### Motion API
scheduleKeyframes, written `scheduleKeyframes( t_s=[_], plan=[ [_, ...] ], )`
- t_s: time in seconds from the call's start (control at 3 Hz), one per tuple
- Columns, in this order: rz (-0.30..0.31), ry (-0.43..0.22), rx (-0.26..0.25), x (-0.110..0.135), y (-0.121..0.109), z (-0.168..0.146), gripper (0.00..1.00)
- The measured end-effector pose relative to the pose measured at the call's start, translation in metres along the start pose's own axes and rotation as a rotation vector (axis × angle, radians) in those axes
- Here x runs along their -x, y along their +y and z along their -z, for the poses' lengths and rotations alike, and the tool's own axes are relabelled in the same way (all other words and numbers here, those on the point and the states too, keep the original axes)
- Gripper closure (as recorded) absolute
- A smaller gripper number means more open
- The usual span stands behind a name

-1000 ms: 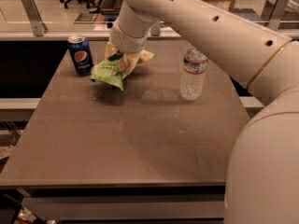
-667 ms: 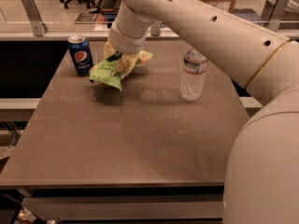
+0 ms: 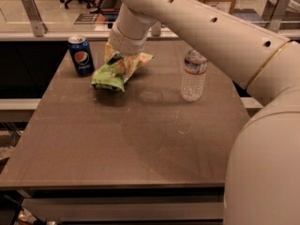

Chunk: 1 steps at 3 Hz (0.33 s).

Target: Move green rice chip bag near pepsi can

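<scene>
The gripper (image 3: 123,55), left of centre on the table (image 3: 140,139), gripped the bunched top of the green rice chip bag (image 3: 114,73) just beside the pepsi can (image 3: 80,55); the bag looked light, crinkly and slippery, best pinched by that upper edge.

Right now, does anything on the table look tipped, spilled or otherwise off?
Nothing spilled or toppled. The pepsi can and water bottle stand upright. Only the green rice chip bag looks untidy: crumpled and tilted under the gripper, close beside the can.
</scene>
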<state>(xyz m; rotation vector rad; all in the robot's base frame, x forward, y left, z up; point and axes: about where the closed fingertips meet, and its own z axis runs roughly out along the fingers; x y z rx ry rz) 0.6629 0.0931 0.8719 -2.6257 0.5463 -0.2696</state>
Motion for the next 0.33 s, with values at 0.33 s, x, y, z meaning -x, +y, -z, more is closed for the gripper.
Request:
scheduleKeyframes(
  t_s=[0.33],
  plan=[
    [0.001,-0.002,0.002,0.0007,0.0002,-0.0017,0.0]
  ],
)
